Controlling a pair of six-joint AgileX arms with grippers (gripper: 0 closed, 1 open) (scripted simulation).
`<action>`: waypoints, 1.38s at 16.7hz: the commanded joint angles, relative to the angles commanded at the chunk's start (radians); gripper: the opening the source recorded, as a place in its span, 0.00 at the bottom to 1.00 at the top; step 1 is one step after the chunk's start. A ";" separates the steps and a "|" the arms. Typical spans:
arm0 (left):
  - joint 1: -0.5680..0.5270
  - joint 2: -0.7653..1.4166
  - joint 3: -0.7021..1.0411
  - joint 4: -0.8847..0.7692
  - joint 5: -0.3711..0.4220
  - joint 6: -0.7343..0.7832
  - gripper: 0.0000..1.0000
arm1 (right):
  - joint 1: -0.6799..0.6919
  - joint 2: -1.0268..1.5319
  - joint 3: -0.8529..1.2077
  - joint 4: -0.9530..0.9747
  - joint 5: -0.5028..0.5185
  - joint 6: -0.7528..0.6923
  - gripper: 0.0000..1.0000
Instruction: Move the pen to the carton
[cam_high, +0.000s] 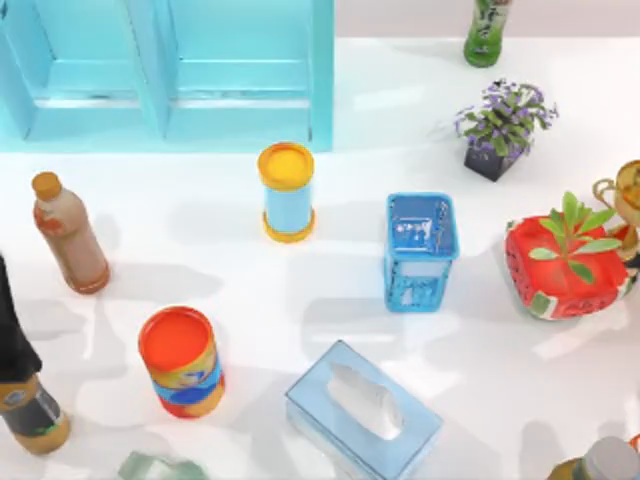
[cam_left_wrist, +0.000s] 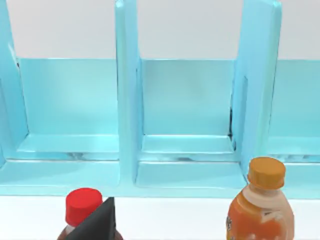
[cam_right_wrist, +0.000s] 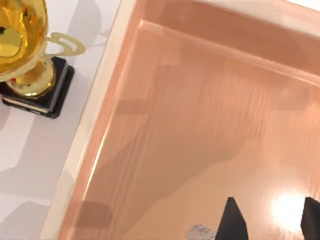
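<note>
Right wrist view is giving us the action: the right gripper (cam_right_wrist: 270, 220) is hovering over the carton (cam_right_wrist: 200, 125), its two dark fingers (cam_right_wrist: 231, 220) standing well apart with nothing showing between them, so I'm calling it released, not grasping. Just beside the nearer finger, low against the carton's peach-coloured floor, a small silver-grey bit is peeking in. That is looking like the barrel end of the pen (cam_right_wrist: 200, 232), though too little is showing to be sure. If it is the pen, it is lying inside the carton, right where the task wants it, and the spread fingers are making sense as a let-go directly above the floor so it is not rolling far.

Beyond the gripper, the carton's pale rim is running diagonally, and outside that rim the golden trophy (cam_right_wrist: 25, 45) is standing upright on its black base on the desk (cam_right_wrist: 30, 170), near the wall but apart from it. That is leaving the gripper plenty of room on the carton side.

Top view is showing the trophy at the desk's far right edge.

Over on the other side, the left gripper (cam_left_wrist: 97, 222) is sitting parked, facing the blue shelf unit (cam_left_wrist: 125, 100) with a red-capped bottle (cam_left_wrist: 82, 205) just beyond it. Whether it is open, I cannot tell.
</note>
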 joint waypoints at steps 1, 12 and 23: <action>0.000 0.000 0.000 0.000 0.000 0.000 1.00 | 0.004 0.003 -0.022 0.022 0.003 0.004 0.00; 0.000 0.000 0.000 0.000 0.000 0.000 1.00 | 0.008 0.008 -0.035 0.036 0.004 0.010 0.45; 0.000 0.000 0.000 0.000 0.000 0.000 1.00 | 0.008 0.008 -0.035 0.036 0.004 0.010 1.00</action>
